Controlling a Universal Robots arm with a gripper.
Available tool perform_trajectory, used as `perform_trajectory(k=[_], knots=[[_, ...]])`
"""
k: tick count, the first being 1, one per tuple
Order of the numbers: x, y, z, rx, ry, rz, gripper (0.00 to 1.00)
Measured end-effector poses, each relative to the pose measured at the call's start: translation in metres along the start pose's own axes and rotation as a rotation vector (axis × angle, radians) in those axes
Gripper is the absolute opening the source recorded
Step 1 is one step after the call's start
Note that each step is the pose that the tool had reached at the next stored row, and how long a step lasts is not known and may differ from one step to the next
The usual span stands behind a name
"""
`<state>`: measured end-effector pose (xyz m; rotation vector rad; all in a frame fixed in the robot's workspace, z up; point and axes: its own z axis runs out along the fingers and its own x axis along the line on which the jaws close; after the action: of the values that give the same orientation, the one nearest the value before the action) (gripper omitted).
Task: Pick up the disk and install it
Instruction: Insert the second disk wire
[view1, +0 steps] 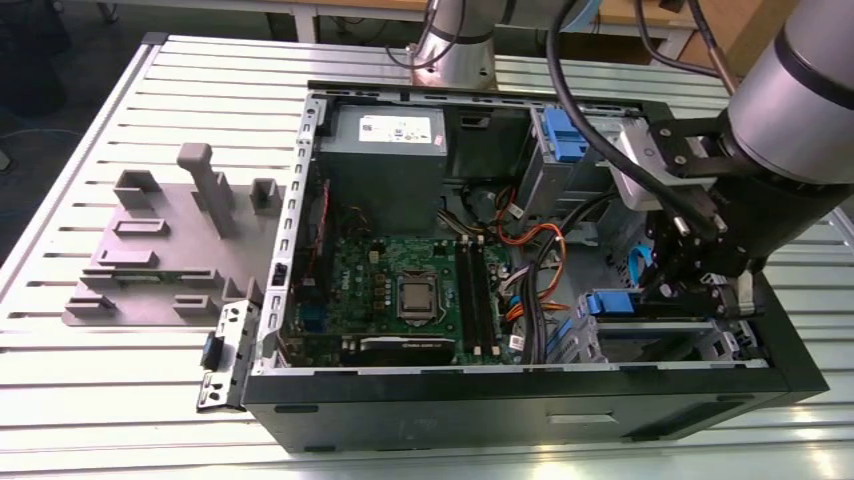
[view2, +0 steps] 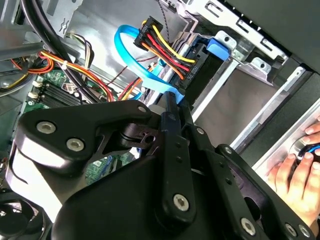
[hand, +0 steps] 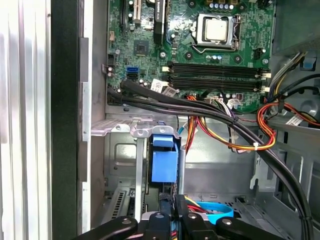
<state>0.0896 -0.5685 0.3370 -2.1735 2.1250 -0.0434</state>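
Scene: a black open-sided desktop computer case (view1: 534, 405) lies on a slatted aluminium table (view1: 107, 400), with a green motherboard (view1: 400, 290) exposed.
Arm: the black two-finger gripper (view1: 687, 285) reaches into the end of the case on the exterior view's right, over the grey metal drive cage (view1: 667, 340).
Disk: the silver hard drive in its blue plastic carrier frame (view1: 617, 302) stands edge-on in that cage; in the first wrist view its blue end (hand: 164, 160) faces the camera.
Grip: in both wrist views the fingers (view2: 170, 120) are drawn together, just beside the frame; whether they touch it cannot be told.
Cables: a light-blue flat ribbon cable (view2: 132, 55) loops beside the fingertips.
Bystander: a person's hand (view2: 295, 172) rests outside the case.
Elsewhere: grey moulded fixture blocks (view1: 147, 250) sit well apart on the table.
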Motion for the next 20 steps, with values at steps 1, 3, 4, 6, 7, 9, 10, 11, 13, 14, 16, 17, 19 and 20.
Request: perform_trajectory(k=[1, 3, 4, 6, 7, 9, 10, 11, 13, 14, 16, 17, 19, 20], knots=[[0.0001, 0.0000, 0.0004, 0.0000, -0.0008, 0.000, 0.16], [0.0004, 0.0001, 0.0012, 0.0001, -0.0033, 0.000, 0.16], [0.0005, 0.0001, 0.0015, 0.0001, -0.0051, 0.000, 0.16], [0.0007, 0.0002, 0.0024, 0.0002, -0.0088, 0.001, 0.16], [0.0008, 0.0003, 0.0028, 0.0003, -0.0104, 0.001, 0.16], [0.0010, 0.0003, 0.0034, 0.0003, -0.0125, 0.001, 0.16], [0.0011, 0.0004, 0.0037, 0.0003, -0.0133, 0.001, 0.16], [0.0012, 0.0004, 0.0041, 0.0003, -0.0141, 0.001, 0.16], [0.0014, 0.0005, 0.0048, 0.0004, -0.0156, 0.001, 0.16], [0.0015, 0.0005, 0.0049, 0.0004, -0.0154, 0.001, 0.16], [0.0017, 0.0005, 0.0048, 0.0003, -0.0152, 0.001, 0.16], [0.0019, 0.0005, 0.0048, 0.0004, -0.0152, 0.001, 0.16], [0.0022, 0.0005, 0.0051, 0.0004, -0.0155, 0.001, 0.16], [0.0023, 0.0005, 0.0054, 0.0004, -0.0155, 0.001, 0.16]])
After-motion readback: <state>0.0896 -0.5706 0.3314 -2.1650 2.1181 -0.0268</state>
